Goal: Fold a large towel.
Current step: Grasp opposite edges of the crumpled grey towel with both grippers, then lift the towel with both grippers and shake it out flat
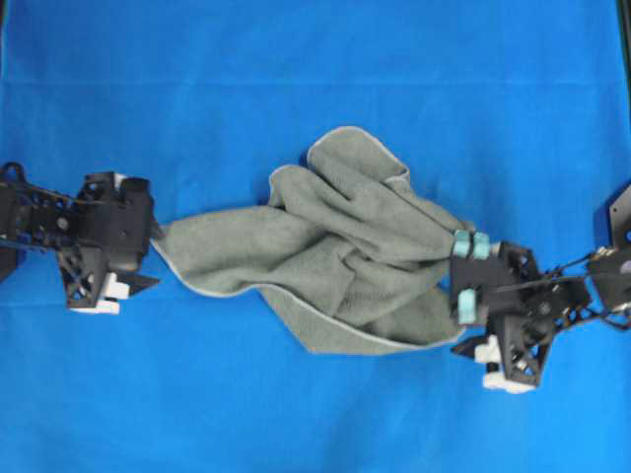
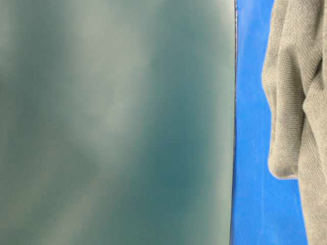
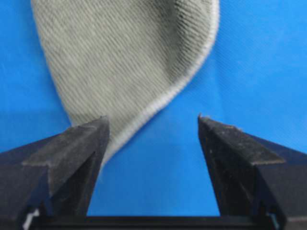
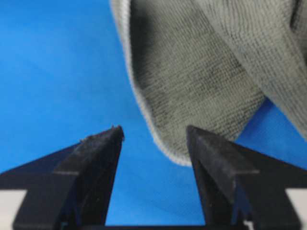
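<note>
Lying bunched on your blue sheet (image 1: 296, 414), the large grey-green terry towel (image 1: 335, 256) is ungripped. Left tool (image 3: 153, 125) & right tool (image 4: 154, 134): fingers apart at its ends, nothing clamped.

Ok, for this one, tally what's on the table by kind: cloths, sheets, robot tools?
Towels: 1, the grey-green towel, lying crumpled
Blue sheets: 1, the blue sheet under it
Tools: 2, the left tool and the right tool, both open
Total: 4
</note>
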Tool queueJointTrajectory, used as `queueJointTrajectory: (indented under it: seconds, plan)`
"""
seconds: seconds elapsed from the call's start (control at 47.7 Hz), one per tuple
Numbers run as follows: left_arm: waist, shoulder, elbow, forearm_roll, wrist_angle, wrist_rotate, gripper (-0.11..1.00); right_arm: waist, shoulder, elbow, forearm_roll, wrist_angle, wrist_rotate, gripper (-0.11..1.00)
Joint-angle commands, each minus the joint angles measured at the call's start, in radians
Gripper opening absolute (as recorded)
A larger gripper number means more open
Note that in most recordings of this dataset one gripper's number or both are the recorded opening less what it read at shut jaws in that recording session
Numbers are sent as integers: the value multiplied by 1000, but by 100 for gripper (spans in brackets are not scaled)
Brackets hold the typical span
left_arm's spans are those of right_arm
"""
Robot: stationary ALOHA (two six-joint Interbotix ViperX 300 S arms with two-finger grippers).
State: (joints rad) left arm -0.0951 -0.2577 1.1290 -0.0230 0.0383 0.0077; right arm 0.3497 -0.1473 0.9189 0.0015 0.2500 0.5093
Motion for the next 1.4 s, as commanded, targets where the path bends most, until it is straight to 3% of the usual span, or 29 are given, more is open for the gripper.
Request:
queueJointTrajectory:
  seconds: [0.0,0.398,0.503,0.629,0.692,0.839,1.006,1.174,1.384]
  plan:
    - [12,48,-28,2,-51,23,70,3,38,-26,-5,-8,2,58]
    - [71,163,-52,0,-101,121,67,-20,150,-26,-8,-67,3,57]
    - [72,164,-58,2,-83,127,48,-37,147,-25,-15,-72,2,47]
    - [83,160,-60,2,-57,137,13,-44,141,-29,-20,-72,-3,12]
    - [92,152,-63,0,-44,137,2,-46,124,-34,-20,-67,-5,3]
    - [107,84,-109,0,57,137,2,-46,28,-49,-18,-49,-6,3]
    - [107,-77,-213,0,270,126,2,-44,-144,-83,-25,18,-12,3]
    - [107,-255,-299,0,419,124,2,-44,-308,-133,-115,74,-21,3]
    - [123,-456,-396,0,437,137,2,-57,-489,-202,-287,189,-12,3]
